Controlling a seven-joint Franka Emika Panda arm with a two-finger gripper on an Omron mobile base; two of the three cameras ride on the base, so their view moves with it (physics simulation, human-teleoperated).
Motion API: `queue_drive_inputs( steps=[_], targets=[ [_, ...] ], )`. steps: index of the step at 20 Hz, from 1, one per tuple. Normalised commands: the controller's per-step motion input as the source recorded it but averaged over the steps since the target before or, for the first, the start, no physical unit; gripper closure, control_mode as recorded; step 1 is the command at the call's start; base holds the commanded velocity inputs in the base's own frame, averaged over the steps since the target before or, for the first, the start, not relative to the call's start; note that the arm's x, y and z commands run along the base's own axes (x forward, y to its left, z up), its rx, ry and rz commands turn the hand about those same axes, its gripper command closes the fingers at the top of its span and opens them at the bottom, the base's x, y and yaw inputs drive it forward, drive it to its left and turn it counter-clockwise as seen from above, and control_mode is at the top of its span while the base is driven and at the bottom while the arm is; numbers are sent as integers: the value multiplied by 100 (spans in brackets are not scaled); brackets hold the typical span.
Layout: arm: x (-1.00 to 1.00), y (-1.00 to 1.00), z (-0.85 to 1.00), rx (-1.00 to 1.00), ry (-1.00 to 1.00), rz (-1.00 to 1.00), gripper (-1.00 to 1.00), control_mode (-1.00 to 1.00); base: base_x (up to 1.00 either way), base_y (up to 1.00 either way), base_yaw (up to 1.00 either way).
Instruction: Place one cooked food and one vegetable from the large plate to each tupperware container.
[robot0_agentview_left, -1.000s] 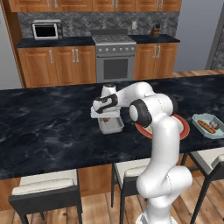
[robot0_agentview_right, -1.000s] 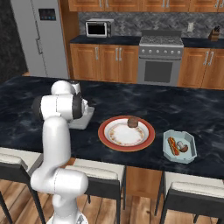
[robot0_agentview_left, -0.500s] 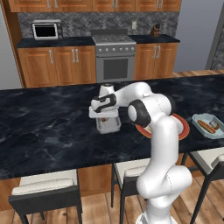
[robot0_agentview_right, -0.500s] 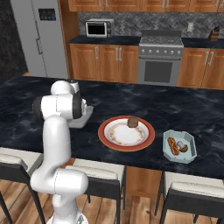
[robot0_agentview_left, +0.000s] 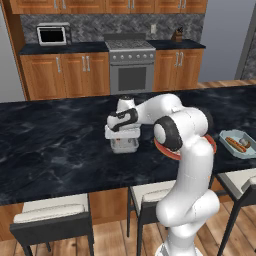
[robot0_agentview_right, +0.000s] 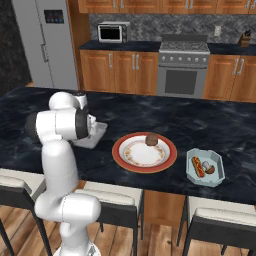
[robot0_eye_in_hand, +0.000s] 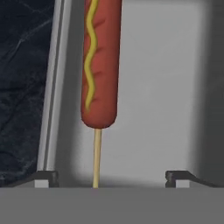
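— What's in the tubs?

— The grey tupperware container (robot0_agentview_left: 123, 138) sits on the dark worktop (robot0_agentview_left: 50, 150) right under the end effector (robot0_agentview_left: 121, 129). Looking along the hand, a corn dog (robot0_eye_in_hand: 99, 61) lies on its pale floor: a reddish sausage with a wavy yellow mustard line, on a thin wooden stick (the stick points back toward the hand). The pale blue tupperware container (robot0_agentview_right: 205, 167) is well apart, on the far side of the plate, and holds a sausage-like piece plus a small brownish lump I can't identify.

— And the plate?

— The large plate (robot0_agentview_right: 144, 152), red-orange rim and white centre, lies between the two tubs. One dark brown rounded item (robot0_agentview_right: 151, 139) rests near its far edge.

— Is the hand holding anything?

— No. The two fingertips (robot0_eye_in_hand: 43, 177) stand spread wide, with the stick between them but touching neither.
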Motion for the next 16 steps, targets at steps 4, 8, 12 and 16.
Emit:
queue_drive_inputs(
  steps=[4, 8, 12, 16],
  targets=[
    [-54, -27, 62, 0, -5, 0, -100, -100, 0, 0, 0],
    [-45, -59, 53, 0, -2, 0, -100, -100, 0, 0, 0],
    [-47, -89, 18, -1, 0, -6, -100, -100, 0, 0, 0],
    [-10, -76, 38, -5, 0, -10, -100, -100, 0, 0, 0]
  ],
)
